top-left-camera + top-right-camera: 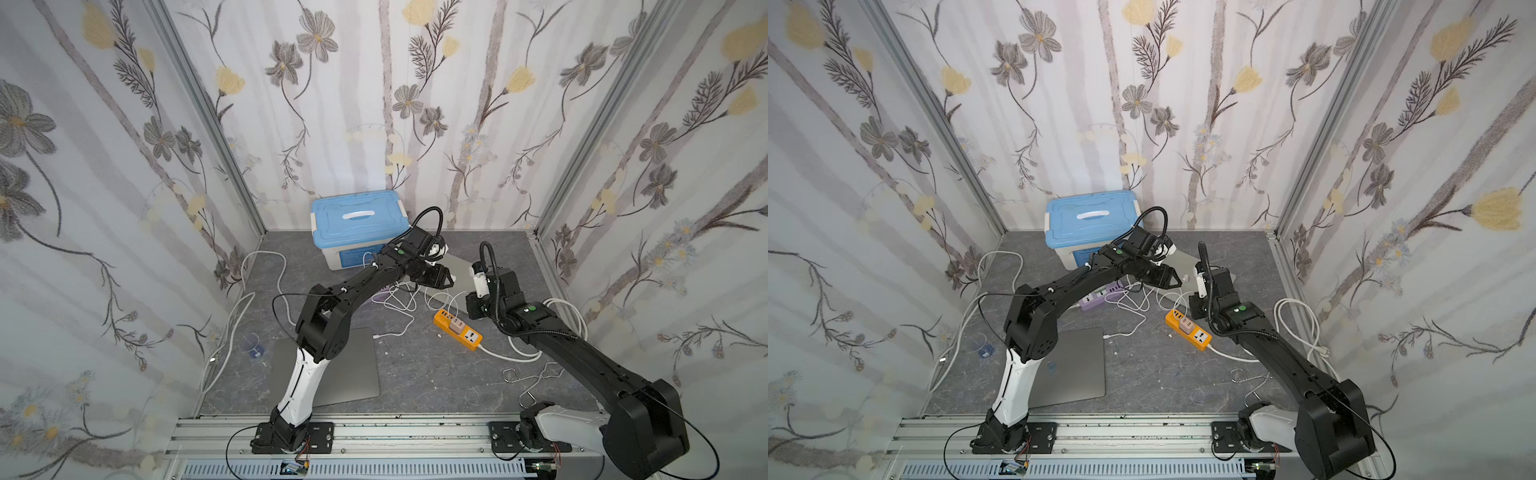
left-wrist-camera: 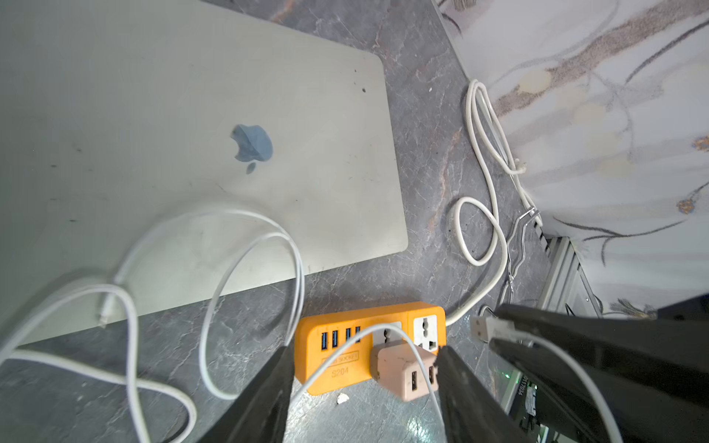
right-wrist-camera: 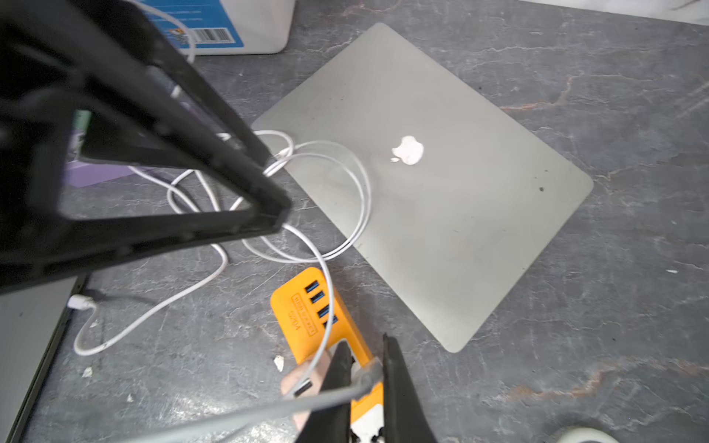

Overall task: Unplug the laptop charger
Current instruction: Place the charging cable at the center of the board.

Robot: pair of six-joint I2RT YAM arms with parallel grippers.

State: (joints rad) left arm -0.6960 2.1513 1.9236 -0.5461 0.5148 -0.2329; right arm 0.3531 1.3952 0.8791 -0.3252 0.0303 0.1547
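Right claw [image 3: 364,341] clamped on the charger cable's USB plug [image 2: 484,329]. Left wrist view: plug is out of the beige charger cube [image 2: 399,370], just beside it; cube sits in orange power strip [image 2: 333,360] on counter [image 2: 429,172]. Left claw [image 2: 364,351] apart, gripping nothing, raised near the strip. Top views hide the plug behind the right arm [image 1: 511,307]; cable [image 3: 368,203] loops on laptop [image 3: 441,230] lid.

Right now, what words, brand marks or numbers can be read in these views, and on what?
"S204": on the orange power strip.
Boxed line above it: too blurred to read.
Apple logo, no words: on the laptop lid.
Barcode label on the storage box: print too small to read.
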